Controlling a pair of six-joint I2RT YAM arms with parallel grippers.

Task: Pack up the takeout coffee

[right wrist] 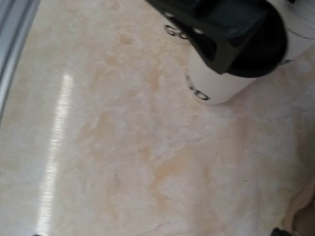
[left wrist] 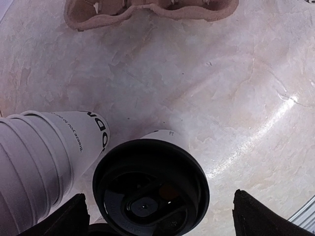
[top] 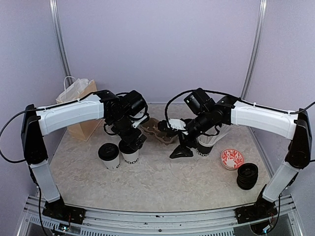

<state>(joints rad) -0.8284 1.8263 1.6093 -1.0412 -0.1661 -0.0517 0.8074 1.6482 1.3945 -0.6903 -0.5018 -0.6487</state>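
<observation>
Two takeout coffee cups stand side by side left of centre. One lidded cup [top: 109,156] is on the left. The other cup [top: 131,156] is under my left gripper [top: 132,143]. In the left wrist view its black lid [left wrist: 150,189] lies between the two fingertips [left wrist: 74,216], with a gap on each side, so the left gripper [left wrist: 162,219] is open around it without touching. The neighbouring cup [left wrist: 49,157] is close on the left. My right gripper [top: 181,149] hangs open over bare table near the centre, holding nothing. Its fingers are out of the right wrist view, which shows the cup [right wrist: 221,81].
A brown cardboard two-cup tray [top: 158,131] sits behind the cups. A brown paper bag [top: 78,105] stands at the back left. A cup of white straws [top: 210,140] is behind the right gripper. A red patterned dish [top: 232,159] and a stack of black lids [top: 247,175] lie at the right.
</observation>
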